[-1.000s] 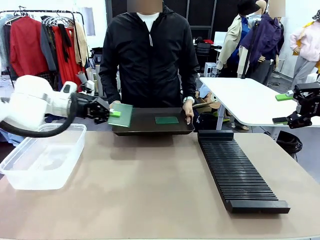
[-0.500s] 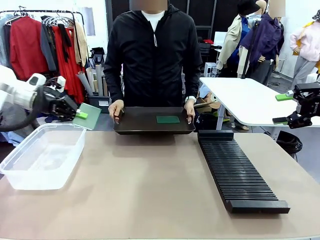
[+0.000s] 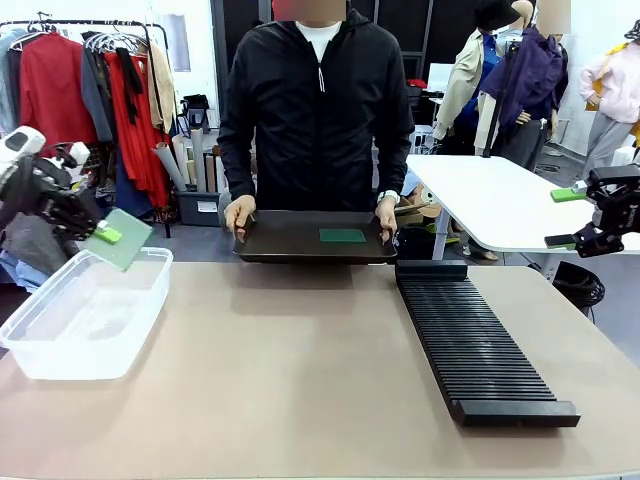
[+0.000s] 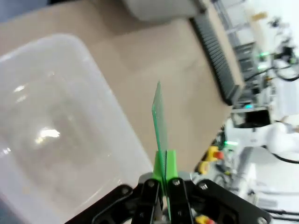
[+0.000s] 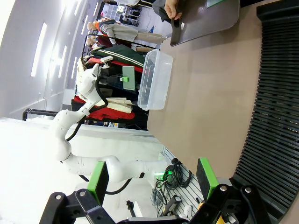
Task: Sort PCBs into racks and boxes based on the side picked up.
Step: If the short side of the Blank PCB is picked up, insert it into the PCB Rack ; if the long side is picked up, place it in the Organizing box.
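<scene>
My left gripper (image 3: 103, 236) is shut on a pale green PCB (image 3: 123, 238), held tilted above the far rim of the clear plastic box (image 3: 85, 313) at the table's left. In the left wrist view the PCB (image 4: 159, 119) stands edge-on between my shut fingers (image 4: 164, 165), over the box (image 4: 51, 126). A person holds a shallow black tray (image 3: 290, 242) at the far edge, with a second green PCB (image 3: 342, 236) lying on it. The long black ribbed rack (image 3: 472, 345) lies at the right. My right gripper (image 3: 574, 218) hangs open off the table's right side, nothing between its pads (image 5: 204, 177).
A white side table (image 3: 500, 205) stands behind the rack to the right. Clothes racks and boxes crowd the background at left. The right wrist view shows the rack (image 5: 275, 93), the box (image 5: 154, 79) and the tray (image 5: 205, 21).
My left gripper has carried the PCB leftward from the tray's left end to above the clear box. The person has shifted the tray slightly right. The right arm is still.
</scene>
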